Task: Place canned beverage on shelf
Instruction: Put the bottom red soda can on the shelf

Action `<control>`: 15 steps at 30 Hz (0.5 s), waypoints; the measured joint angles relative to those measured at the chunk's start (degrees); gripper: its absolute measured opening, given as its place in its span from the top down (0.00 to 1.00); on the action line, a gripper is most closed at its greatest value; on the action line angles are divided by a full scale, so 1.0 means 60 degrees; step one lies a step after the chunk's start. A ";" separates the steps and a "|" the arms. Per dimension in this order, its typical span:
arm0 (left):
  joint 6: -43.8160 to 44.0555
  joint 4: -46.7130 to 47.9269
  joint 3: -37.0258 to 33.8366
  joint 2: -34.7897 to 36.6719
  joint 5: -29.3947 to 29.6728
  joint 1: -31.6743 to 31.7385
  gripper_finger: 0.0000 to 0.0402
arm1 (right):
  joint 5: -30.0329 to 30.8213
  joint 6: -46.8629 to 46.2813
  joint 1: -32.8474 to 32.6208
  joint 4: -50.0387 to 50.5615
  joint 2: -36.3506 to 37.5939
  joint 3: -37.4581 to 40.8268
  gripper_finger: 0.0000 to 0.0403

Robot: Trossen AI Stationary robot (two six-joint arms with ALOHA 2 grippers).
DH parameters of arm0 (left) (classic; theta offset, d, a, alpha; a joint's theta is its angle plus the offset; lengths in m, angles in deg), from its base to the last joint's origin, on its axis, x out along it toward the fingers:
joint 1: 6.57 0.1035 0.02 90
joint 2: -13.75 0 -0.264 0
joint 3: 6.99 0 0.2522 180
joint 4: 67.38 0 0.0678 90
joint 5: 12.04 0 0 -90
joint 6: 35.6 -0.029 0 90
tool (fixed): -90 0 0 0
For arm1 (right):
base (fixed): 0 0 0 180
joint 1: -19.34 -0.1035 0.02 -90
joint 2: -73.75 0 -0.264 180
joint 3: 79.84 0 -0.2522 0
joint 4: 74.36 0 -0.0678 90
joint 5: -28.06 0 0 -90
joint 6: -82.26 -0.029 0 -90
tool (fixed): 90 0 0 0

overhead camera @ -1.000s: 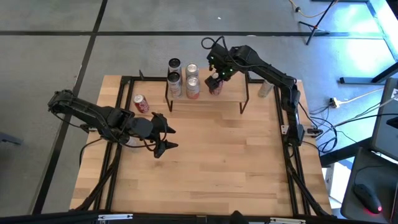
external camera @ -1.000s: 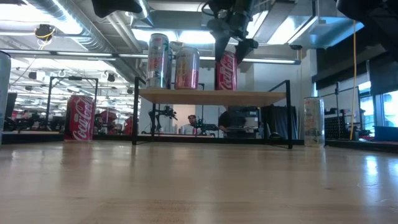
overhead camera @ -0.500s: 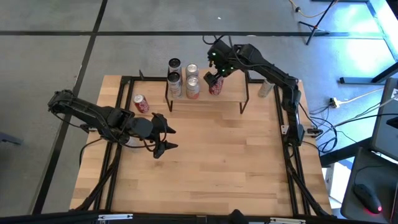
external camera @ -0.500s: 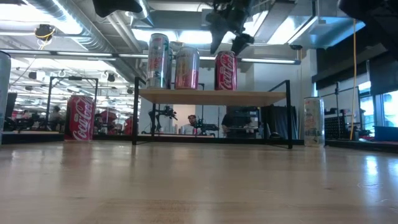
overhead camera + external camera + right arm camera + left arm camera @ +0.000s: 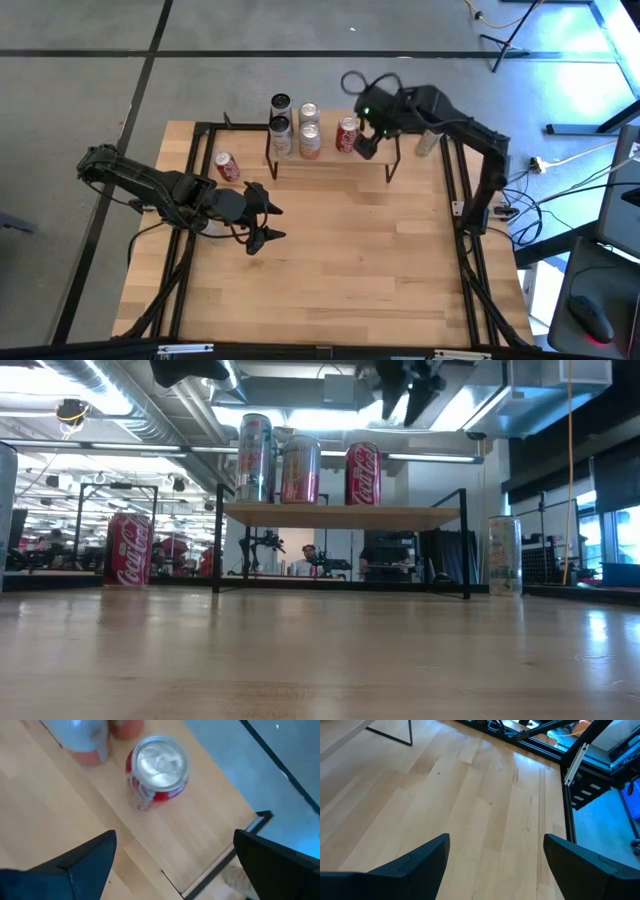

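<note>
On the shelf: red cola can set upright beside four other cans, right gripper spread wide and clear of it, empty.

Release step looks finished; next calls for fetching another can, perhaps the red one on the table. Left gripper parked open, empty, mid-table.

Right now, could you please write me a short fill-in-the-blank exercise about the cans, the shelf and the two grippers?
1. The red cola can stands upright on the ____.
2. The right gripper, beside that can, is ____.
3. The shelf holds ____ cans in the low view.
4. The left gripper hovers open over the ____.

Missing words: shelf; open; three; table
</note>
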 joint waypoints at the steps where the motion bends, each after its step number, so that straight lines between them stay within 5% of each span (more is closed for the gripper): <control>1: -0.0003 0.0003 0.0000 0.0000 0.0000 0.0002 0.21 | 0.0116 0.0000 -0.0043 -0.0131 0.0128 0.0531 0.03; 8: -0.0007 0.0001 0.0000 0.0000 0.0000 -0.0001 0.21 | -0.0008 0.0069 0.0260 -0.2927 0.1164 0.4478 0.03; 15: -0.0007 -0.0007 0.0000 0.0000 0.0000 0.0002 0.21 | -0.0321 0.0423 0.0643 -0.5436 0.1259 0.6014 0.03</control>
